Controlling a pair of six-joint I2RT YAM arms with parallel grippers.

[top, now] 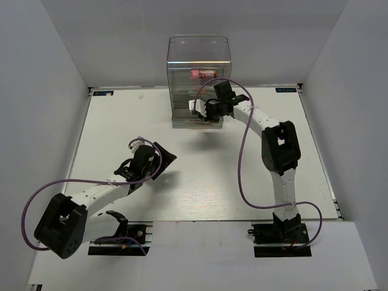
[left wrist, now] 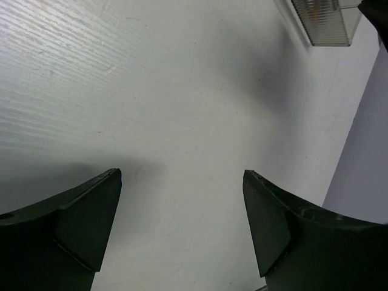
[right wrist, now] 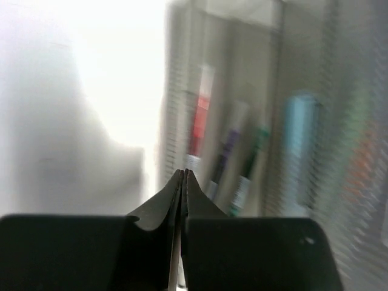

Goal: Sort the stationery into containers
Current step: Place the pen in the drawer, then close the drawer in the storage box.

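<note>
The tall clear plastic cabinet (top: 199, 60) stands just ahead of the right gripper (right wrist: 183, 174), which is clenched on nothing. The left gripper (left wrist: 182, 176) gapes empty, well away. The thin red pen (right wrist: 199, 115) lies in a drawer, pointing lengthwise away from the right gripper.

Right gripper (top: 199, 111) is up against the front of the clear cabinet (top: 199, 85), level with its lower drawers | fat pink marker (top: 203, 74) lies in a drawer above and just beyond it | left gripper (top: 147, 159) hangs over the white table (top: 121, 115), cabinet well ahead to its right
</note>
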